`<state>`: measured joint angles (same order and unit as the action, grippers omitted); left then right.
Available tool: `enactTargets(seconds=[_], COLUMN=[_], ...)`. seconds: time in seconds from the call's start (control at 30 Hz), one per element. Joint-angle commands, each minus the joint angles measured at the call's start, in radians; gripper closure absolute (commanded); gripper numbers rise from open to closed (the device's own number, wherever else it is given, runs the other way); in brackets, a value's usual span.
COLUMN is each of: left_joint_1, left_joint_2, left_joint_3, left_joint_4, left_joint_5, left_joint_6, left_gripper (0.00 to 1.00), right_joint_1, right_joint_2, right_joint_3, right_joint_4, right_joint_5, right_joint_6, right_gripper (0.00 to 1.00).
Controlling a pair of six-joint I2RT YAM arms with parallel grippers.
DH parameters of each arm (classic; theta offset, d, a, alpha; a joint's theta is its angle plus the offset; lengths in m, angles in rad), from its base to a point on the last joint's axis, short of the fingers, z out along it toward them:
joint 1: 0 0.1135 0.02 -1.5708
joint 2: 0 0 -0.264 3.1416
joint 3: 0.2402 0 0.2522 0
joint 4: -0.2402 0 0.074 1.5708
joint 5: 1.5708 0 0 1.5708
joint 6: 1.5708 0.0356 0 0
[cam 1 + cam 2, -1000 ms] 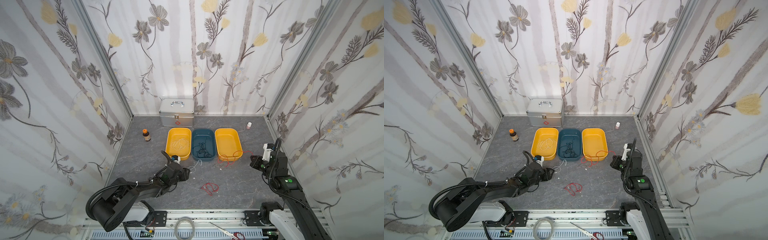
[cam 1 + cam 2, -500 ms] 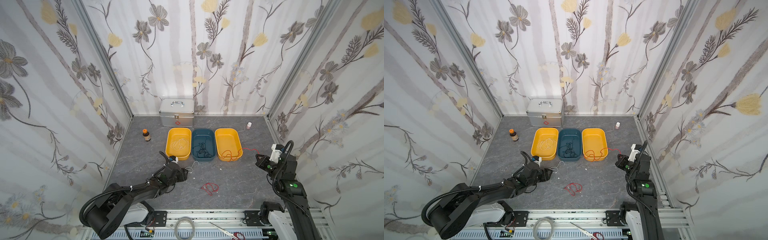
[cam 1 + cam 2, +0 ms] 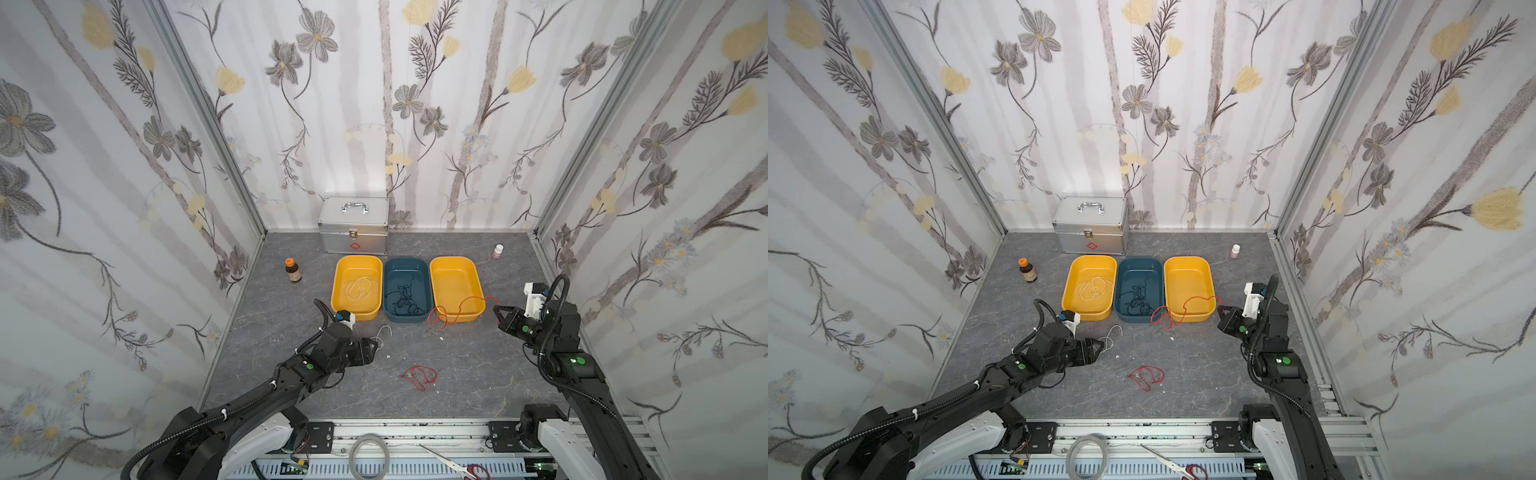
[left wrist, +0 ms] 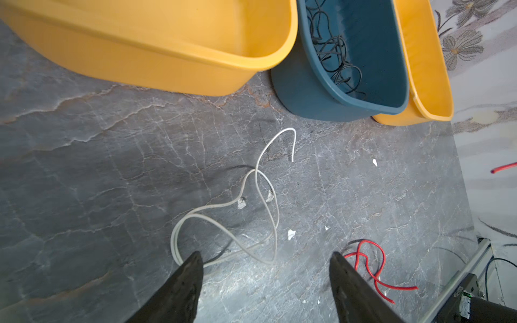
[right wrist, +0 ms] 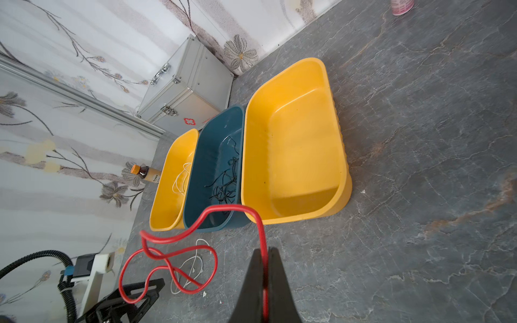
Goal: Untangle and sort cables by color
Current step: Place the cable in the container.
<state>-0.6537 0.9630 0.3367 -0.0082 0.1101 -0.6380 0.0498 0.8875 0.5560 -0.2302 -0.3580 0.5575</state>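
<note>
Clamping red cable [image 5: 262,237]: right end effector [image 5: 265,253] (wrist-view detail).

Jaws pinched tight on red cable [image 5: 223,207]. Cable rises ahead of jaws, arcs across blue bin's [image 5: 212,156] near end, then loops off sideways. Yellow bin [image 5: 293,153] just ahead of jaws.

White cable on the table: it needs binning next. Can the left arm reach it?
Probably yes: the left gripper stands open at the white cable's near loop, nothing between them; the loose red cable lies apart.
</note>
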Motion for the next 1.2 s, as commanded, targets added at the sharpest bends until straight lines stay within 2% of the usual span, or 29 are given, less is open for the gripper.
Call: enactTargets(seconds=[0.0,0.23,0.47,0.97,1.17], left_joint_1=[0.002,0.001,0.002,0.01,0.022], left_joint_2=[-0.03,-0.054,-0.033,0.025,0.023], left_joint_3=[0.015,0.04,0.041,0.063,0.061], left_joint_4=[-0.039,-0.061,-0.042,-0.036,-0.041], left_joint_5=[0.005,0.012,0.023,0.036,0.043], left_joint_6=[0.003,0.012,0.017,0.059,0.066], left_gripper=[0.26,0.26,0.26,0.25,0.25], right_joint_1=[0.011,0.021,0.054,0.273,0.358], right_joint_2=[0.041,0.205,0.392,0.87,1.031], right_joint_3=[0.06,0.199,0.349,0.695,0.812], right_joint_4=[0.085,0.099,0.088,-0.062,-0.145], right_joint_5=[0.099,0.262,0.506,0.985,1.068], right_joint_6=[-0.007,-0.073,-0.144,-0.258,-0.304], right_gripper=[0.95,0.95,0.95,0.95,0.94])
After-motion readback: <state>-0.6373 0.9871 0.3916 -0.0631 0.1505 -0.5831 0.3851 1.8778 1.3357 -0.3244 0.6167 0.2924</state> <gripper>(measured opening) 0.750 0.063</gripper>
